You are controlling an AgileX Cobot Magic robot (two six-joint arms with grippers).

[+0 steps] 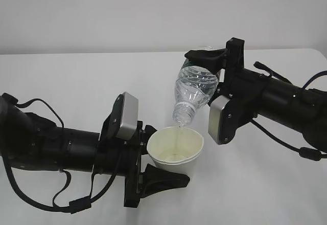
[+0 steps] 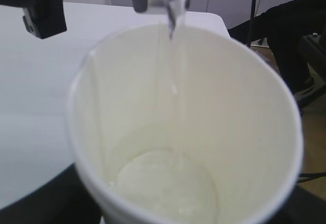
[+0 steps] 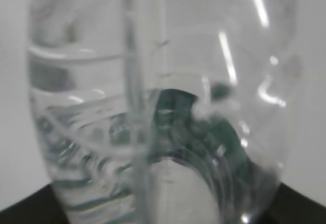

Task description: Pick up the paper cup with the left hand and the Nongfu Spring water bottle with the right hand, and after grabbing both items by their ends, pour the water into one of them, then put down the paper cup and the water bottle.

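your left hand, the black arm with looping cables and a grey block, has its long pointed black fingers closed around the base of the small white tapered paper cup. the cup stands upright, lifted clear of the white worktop, its mouth open to the top. in the left wrist view you look straight down into the cup: cream-yellow walls and a shallow pool of clear water across the bottom.

your right hand, the black arm with the grey rectangular plate, has its blocky black fingers clamped on the bottom end of the small clear ribbed plastic bottle. the bottle hangs tilted neck-down, its open mouth just above the cup's far rim and slightly right of the rim's centre. a thin clear stream runs from the mouth into the cup; you can see it as a pale streak in the left wrist view. water fills the lower, neck side of the bottle.

the right wrist view is filled by the bottle's transparent wall, blurred, with a dark green patch showing through it; the fingers themselves are hard to make out there.

both arms hold their loads between them over the middle of the worktop, cup below, bottle above and to the right.
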